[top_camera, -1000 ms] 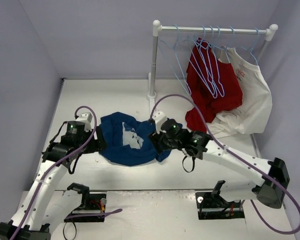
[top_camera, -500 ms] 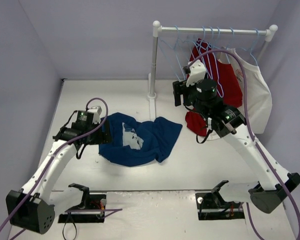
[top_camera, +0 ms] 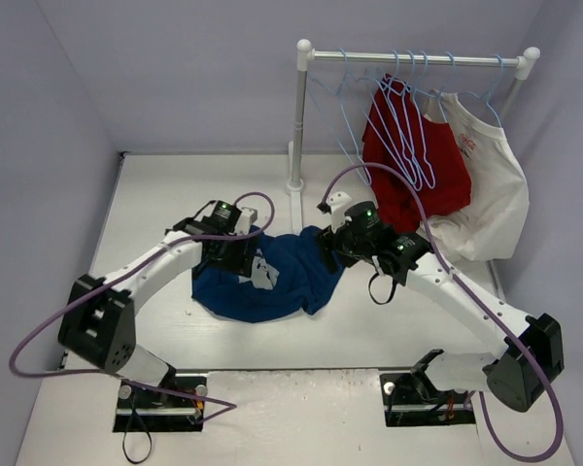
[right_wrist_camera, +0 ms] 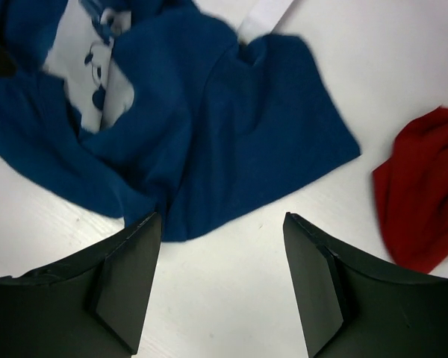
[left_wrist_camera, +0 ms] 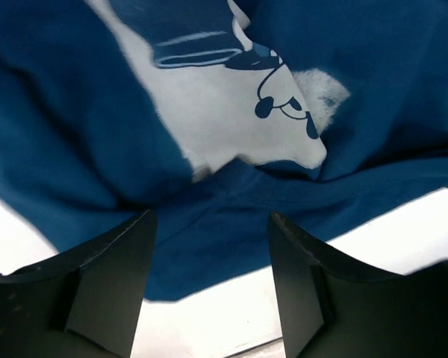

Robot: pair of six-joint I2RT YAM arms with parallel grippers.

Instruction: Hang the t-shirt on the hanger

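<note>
The t-shirt (top_camera: 272,286), dark blue with a white print, lies crumpled on the table. My left gripper (top_camera: 235,254) hovers over its upper left part, open. In the left wrist view the t-shirt (left_wrist_camera: 358,112) fills the frame beyond the left gripper (left_wrist_camera: 209,220), with nothing between the fingers. My right gripper (top_camera: 332,250) is above the shirt's right edge, open. The right wrist view shows the t-shirt (right_wrist_camera: 239,127) ahead of the right gripper (right_wrist_camera: 220,220), with bare table in the gap. A light-blue wire hanger (top_camera: 348,116) hangs empty on the rail.
A white clothes rail (top_camera: 418,59) on a post (top_camera: 297,126) stands at the back right. Several more blue hangers, a red shirt (top_camera: 408,170) and a white shirt (top_camera: 486,199) hang from it. The red shirt (right_wrist_camera: 422,194) trails onto the table. Walls enclose the left and back.
My left gripper has moved right, over the t-shirt. My right gripper left the shirt, rose to the hangers, then came back down to the shirt's right edge. The shirt's right flap stayed much as it was.
</note>
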